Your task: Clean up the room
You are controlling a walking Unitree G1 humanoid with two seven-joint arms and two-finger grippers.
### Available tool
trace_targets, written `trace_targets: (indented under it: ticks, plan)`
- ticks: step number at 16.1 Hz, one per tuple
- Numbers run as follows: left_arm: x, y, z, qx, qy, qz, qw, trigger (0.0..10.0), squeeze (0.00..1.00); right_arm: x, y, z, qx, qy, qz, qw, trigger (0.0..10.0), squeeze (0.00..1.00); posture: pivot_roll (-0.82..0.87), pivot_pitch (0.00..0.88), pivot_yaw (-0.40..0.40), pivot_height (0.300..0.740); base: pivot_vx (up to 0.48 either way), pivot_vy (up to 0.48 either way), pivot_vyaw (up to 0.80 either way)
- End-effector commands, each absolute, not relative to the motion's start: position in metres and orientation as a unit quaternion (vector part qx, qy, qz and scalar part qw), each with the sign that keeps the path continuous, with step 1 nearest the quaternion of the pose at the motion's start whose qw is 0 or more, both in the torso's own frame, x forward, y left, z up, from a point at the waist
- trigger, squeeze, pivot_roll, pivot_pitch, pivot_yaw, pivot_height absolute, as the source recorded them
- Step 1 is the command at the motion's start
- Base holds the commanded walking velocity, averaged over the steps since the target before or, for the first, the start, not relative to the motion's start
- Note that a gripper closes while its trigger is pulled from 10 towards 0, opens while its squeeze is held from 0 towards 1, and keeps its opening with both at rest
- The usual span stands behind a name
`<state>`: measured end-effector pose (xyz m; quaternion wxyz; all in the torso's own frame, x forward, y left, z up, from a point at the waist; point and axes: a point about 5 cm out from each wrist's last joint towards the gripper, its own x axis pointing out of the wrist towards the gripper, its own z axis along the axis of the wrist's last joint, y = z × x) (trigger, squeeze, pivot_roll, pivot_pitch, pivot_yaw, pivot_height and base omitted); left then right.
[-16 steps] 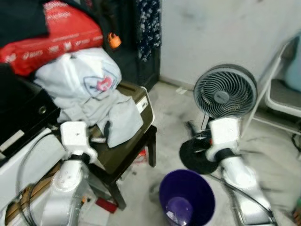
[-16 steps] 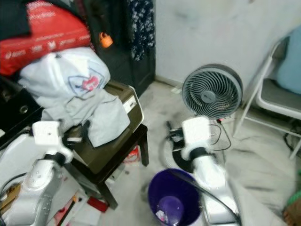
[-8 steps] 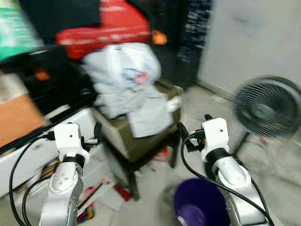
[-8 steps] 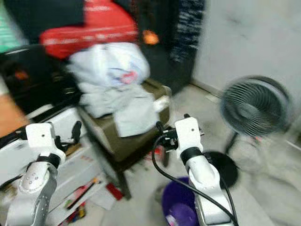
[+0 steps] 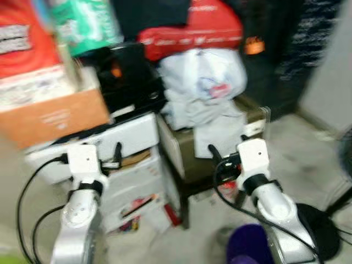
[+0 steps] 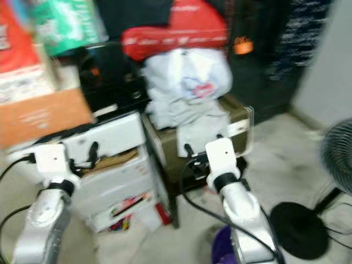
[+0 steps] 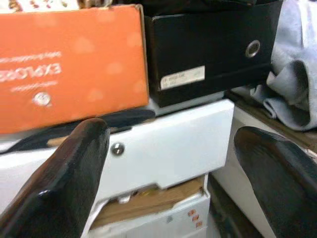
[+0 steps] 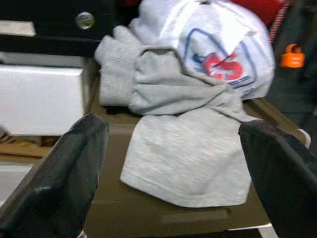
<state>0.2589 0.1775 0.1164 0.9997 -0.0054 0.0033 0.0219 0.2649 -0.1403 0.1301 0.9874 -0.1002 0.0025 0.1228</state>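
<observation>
Ahead, grey clothes (image 8: 183,144) drape an olive box (image 5: 190,151); both grippers hover spread, empty.

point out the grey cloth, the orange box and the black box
grey cloth (image 8: 190,163), right wrist view, on its flat hanging front
orange box (image 7: 69,64), left wrist view, on its printed side
black box (image 7: 208,44), left wrist view, on its front face

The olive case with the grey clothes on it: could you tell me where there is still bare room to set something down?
On the olive case, the bare strips run along its near edge and beside the hanging grey cloth. The rest is crowded by the cloth and the white bag. The floor between case and fan base looks free.
</observation>
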Motion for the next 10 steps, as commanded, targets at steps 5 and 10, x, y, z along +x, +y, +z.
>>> trace_targets:
  ticks: [5,10]
  plan:
    - [0.2583,0.1823,0.1191,0.007,-0.003,0.033,0.999,10.0,0.0,0.2678,-0.136,0.1334,-0.097,-0.007,0.133,0.986,10.0,0.0,-0.19,0.0,0.041,0.74,0.0,0.0,0.8]
    - [0.2569,0.1778,0.1237,0.007,-0.012,0.024,1.0,10.0,0.0,0.2667,-0.1334,0.1299,-0.089,-0.001,0.135,0.987,10.0,0.0,-0.18,0.0,0.042,0.74,0.0,0.0,0.8]
